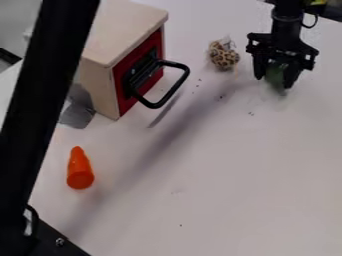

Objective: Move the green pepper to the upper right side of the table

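At the upper right of the view, the black gripper hangs low over the white table. Between its two fingers is the dark green pepper, held from both sides and partly hidden by them. How far the pepper is from the table surface I cannot tell.
A wooden box with a red front and a black handle stands at the upper left. A spotted brown object lies left of the gripper. An orange carrot lies lower left. A black beam crosses the left side.
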You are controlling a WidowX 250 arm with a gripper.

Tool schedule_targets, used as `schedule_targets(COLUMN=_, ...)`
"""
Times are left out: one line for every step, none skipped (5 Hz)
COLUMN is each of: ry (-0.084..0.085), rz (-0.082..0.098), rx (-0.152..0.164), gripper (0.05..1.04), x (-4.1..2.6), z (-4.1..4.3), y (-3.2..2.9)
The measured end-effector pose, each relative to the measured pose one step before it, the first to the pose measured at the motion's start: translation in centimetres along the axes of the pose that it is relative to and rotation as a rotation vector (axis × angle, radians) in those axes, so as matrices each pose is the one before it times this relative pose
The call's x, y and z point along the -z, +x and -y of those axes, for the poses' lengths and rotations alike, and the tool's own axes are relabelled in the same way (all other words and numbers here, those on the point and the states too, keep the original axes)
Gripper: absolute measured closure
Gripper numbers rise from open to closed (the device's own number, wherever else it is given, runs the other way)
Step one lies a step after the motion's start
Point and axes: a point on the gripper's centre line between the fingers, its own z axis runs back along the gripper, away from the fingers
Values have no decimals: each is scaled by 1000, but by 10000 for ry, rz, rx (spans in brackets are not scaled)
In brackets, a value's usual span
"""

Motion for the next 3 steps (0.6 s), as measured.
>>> schedule_targets(ry=-39, rz=-66, rx=-132, gripper=279, x=-602, z=132, y=369)
schedule_targets(ry=-113, rz=48, rx=-116, gripper=81, x=-1071, z=262, y=490)
schedule_targets(ry=-274, rz=-282, rx=-96, gripper=85, x=-478, z=474, y=-312)
